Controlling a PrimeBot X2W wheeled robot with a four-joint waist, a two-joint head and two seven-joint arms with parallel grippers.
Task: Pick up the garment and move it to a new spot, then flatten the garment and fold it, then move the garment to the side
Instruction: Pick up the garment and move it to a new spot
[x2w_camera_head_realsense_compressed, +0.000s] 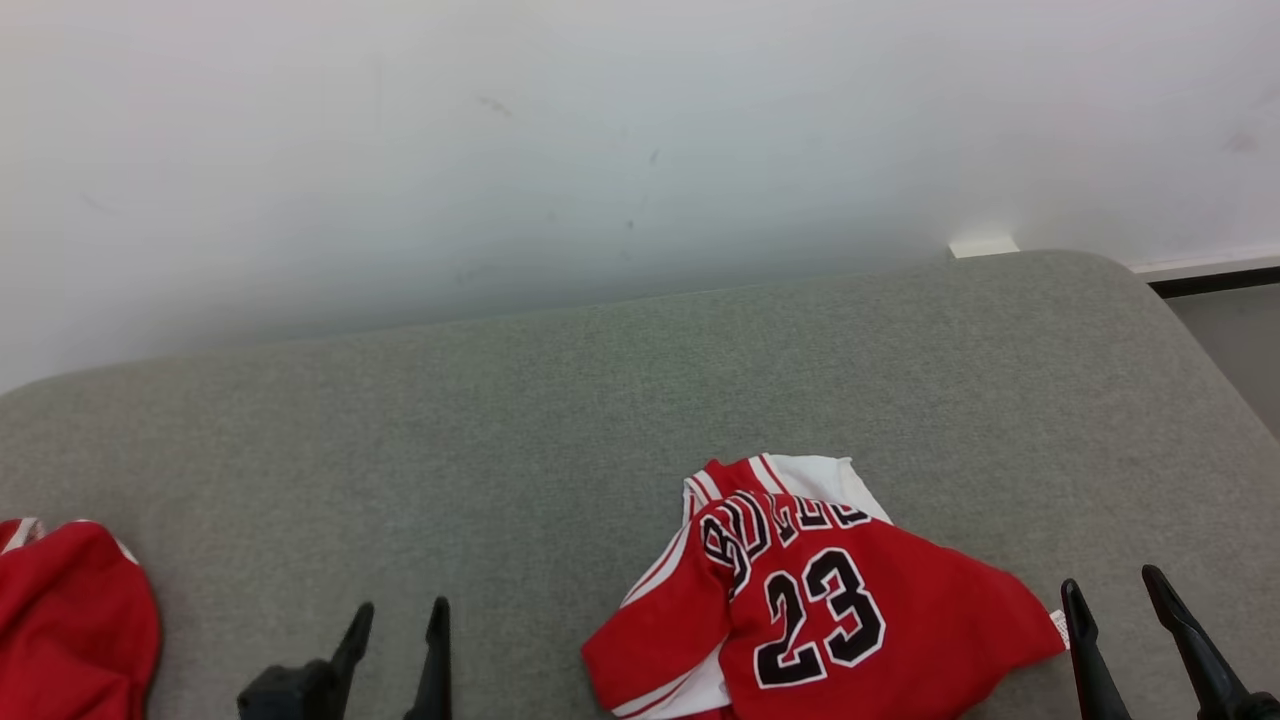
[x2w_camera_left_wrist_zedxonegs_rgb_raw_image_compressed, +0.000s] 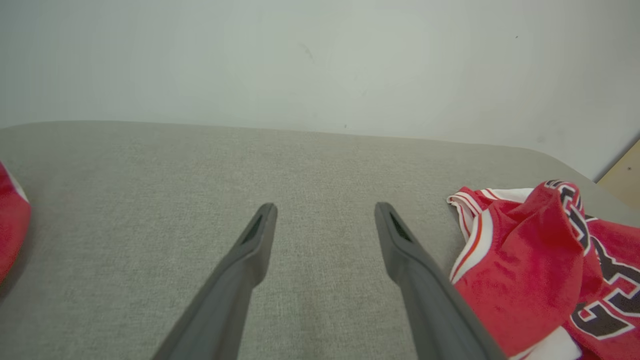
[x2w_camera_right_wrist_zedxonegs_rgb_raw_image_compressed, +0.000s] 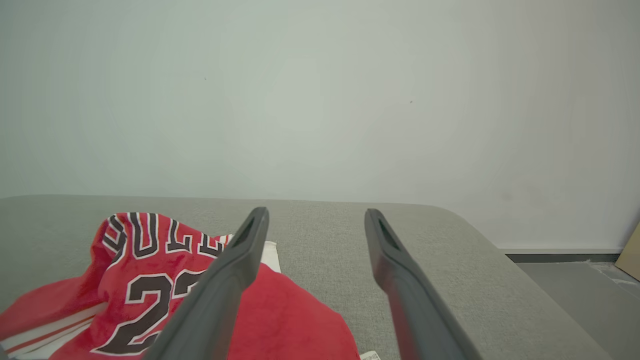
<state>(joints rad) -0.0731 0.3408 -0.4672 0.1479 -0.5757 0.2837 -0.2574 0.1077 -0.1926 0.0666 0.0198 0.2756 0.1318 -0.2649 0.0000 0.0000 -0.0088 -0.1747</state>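
The garment (x2w_camera_head_realsense_compressed: 810, 600) is a red basketball jersey with black and white lettering, lying crumpled on the grey upholstered surface (x2w_camera_head_realsense_compressed: 600, 400) near its front edge. It also appears in the left wrist view as the garment (x2w_camera_left_wrist_zedxonegs_rgb_raw_image_compressed: 540, 265) at the right, and in the right wrist view as the garment (x2w_camera_right_wrist_zedxonegs_rgb_raw_image_compressed: 140, 280) at the lower left. My left gripper (x2w_camera_head_realsense_compressed: 398, 622) stands open to the left of it, over bare fabric, also seen as the left gripper (x2w_camera_left_wrist_zedxonegs_rgb_raw_image_compressed: 325, 215). My right gripper (x2w_camera_head_realsense_compressed: 1115, 590) is open just right of the jersey's edge, shown as the right gripper (x2w_camera_right_wrist_zedxonegs_rgb_raw_image_compressed: 316, 220) with nothing between its fingers.
A second red cloth (x2w_camera_head_realsense_compressed: 70, 620) lies at the surface's far left front; it shows as the red cloth (x2w_camera_left_wrist_zedxonegs_rgb_raw_image_compressed: 12, 220) at the left edge. A pale wall (x2w_camera_head_realsense_compressed: 600, 150) stands behind. The surface's right end drops to the floor (x2w_camera_right_wrist_zedxonegs_rgb_raw_image_compressed: 575, 270).
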